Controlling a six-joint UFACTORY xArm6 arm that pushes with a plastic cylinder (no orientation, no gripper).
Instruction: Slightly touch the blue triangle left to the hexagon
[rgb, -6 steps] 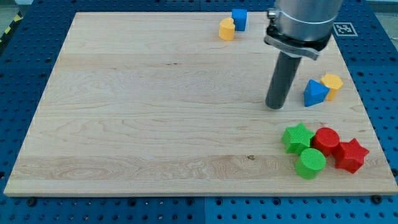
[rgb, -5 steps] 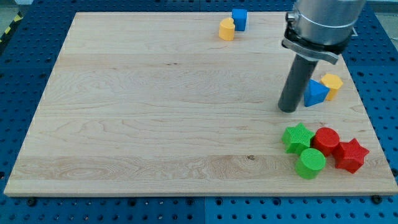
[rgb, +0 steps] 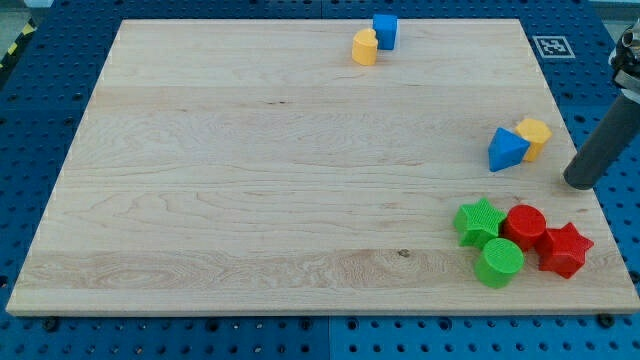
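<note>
The blue triangle (rgb: 506, 149) lies near the board's right edge, touching the left side of the yellow hexagon (rgb: 535, 135). My tip (rgb: 579, 183) rests on the board at the view's right, below and to the right of the hexagon. It stands apart from both blocks, a short way off. The rod runs up out of the view's right edge.
A green star (rgb: 478, 220), a red cylinder (rgb: 525, 226), a green cylinder (rgb: 498, 262) and a red star (rgb: 564, 250) cluster at the bottom right, below my tip. A yellow heart-like block (rgb: 365, 47) and a blue cube (rgb: 385, 30) sit at the top.
My tip has moved from left of the blue triangle across to the right, ending below and right of the hexagon. The blocks look unmoved.
</note>
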